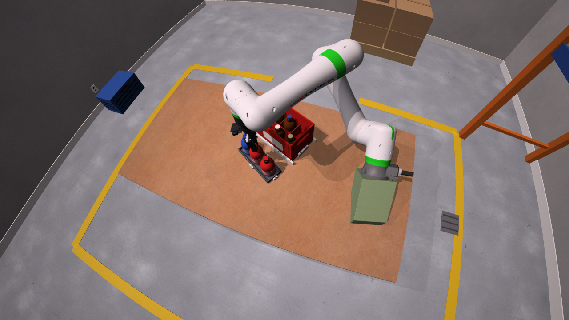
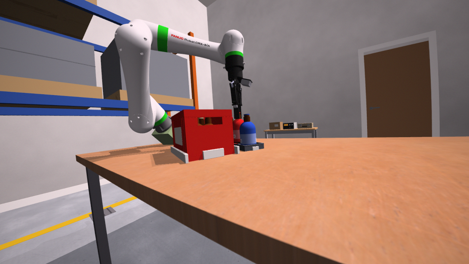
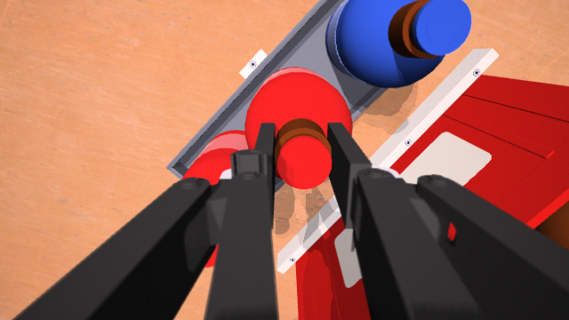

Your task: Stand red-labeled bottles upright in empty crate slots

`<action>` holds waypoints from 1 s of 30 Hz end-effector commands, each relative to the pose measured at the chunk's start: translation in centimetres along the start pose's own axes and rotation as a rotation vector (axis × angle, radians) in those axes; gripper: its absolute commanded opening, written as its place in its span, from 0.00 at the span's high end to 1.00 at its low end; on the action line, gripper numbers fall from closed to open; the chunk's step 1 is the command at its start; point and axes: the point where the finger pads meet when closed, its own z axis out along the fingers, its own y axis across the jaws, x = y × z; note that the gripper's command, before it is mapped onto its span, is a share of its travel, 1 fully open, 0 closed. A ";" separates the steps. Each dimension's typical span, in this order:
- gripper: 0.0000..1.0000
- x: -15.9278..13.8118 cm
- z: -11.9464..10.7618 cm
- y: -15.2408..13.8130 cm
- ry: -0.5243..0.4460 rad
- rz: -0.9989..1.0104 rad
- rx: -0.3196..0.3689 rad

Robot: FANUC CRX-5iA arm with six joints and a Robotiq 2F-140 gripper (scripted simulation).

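A grey tray [image 1: 259, 165] lies on the table beside the red crate [image 1: 287, 134]. On it stand a blue-labeled bottle [image 3: 382, 42] at one end, a red-labeled bottle [image 3: 299, 120] in the middle and another red-labeled bottle [image 1: 266, 166] at the other end. My gripper [image 3: 300, 145] is shut on the neck of the middle red-labeled bottle, just under its red cap. That bottle is upright, over the tray; I cannot tell whether its base touches the tray. The crate holds four brown bottles [image 1: 289, 122]. In the side view the gripper [image 2: 236, 110] hangs straight down behind the crate [image 2: 203, 132].
White stop blocks [image 2: 213, 153] sit against the crate's base and a white rail [image 3: 391, 151] runs between crate and tray. The arm's green pedestal [image 1: 371, 198] stands at the table's right. The blue-labeled bottle [image 2: 247, 132] is close beside the held one.
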 end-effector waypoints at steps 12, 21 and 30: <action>0.90 0.1 -1.1 0.0 0.002 0.000 0.000; 0.90 0.1 -2.0 0.0 0.002 0.000 0.000; 0.90 0.1 -2.8 0.0 0.002 0.000 0.000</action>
